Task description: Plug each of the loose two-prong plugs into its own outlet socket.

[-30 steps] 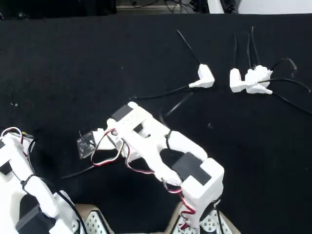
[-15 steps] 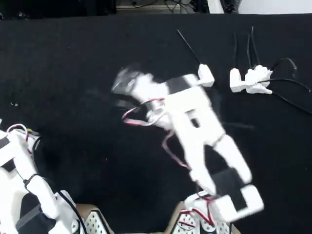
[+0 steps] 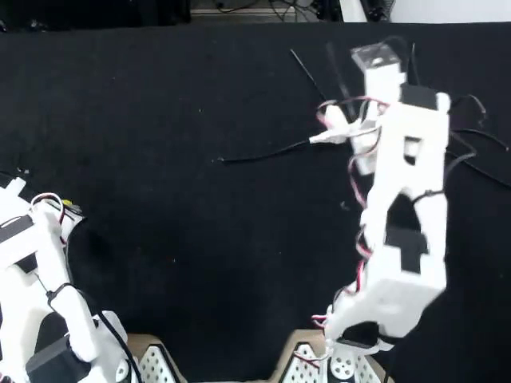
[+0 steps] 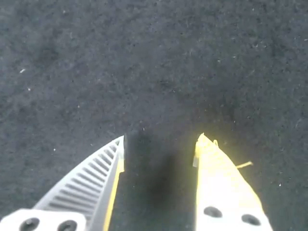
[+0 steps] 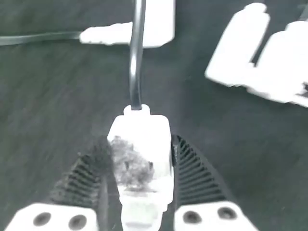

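Right arm (image 3: 399, 191) has swung from table ctr-left out to approx 1 o'clock on the black table (image 3: 160, 96), near the far edge. Right gripper (image 5: 140, 143) pinches a white two-prong plug (image 5: 139, 127). Its black cord (image 5: 136, 57) runs fwd and crosses a white angled connector (image 5: 144, 26). White outlet cluster (image 5: 260, 53) lies near that connector, apart from the held plug. Thin loose cable (image 3: 263, 153) trails from the connector toward 9 o'clock. Left arm (image 3: 36, 263) sits at approx 8 o'clock; left gripper (image 4: 161, 139) has fingers spread just above the table.
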You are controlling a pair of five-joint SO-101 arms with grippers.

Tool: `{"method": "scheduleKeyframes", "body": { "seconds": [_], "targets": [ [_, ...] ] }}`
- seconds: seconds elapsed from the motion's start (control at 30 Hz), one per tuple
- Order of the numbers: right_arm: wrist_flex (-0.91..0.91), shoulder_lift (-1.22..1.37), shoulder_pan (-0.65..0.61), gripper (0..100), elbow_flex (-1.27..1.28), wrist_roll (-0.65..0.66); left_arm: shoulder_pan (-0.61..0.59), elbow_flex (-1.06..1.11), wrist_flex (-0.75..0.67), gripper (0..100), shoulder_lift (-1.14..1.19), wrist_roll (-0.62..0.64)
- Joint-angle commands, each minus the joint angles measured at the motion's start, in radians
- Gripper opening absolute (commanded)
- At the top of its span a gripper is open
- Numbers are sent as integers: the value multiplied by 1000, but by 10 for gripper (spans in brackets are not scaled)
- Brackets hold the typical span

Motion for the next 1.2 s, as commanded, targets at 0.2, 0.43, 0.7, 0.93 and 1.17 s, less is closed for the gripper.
{"method": "scheduleKeyframes", "body": {
  "seconds": [0.2,0.43,0.7,0.93,1.17],
  "targets": [
    [34,331,-14,11,-461,-186,16,-12,-14,234,2,-21],
    [117,496,-69,11,-700,-192,7,-7,-15,234,-2,-21],
    [157,653,-6,11,-892,-192,16,13,-29,234,2,-21],
    [157,753,11,16,-993,-192,15,54,-94,234,-5,-21],
    [239,769,-21,259,-1101,-183,15,53,-95,234,0,-21]
  ]
}}
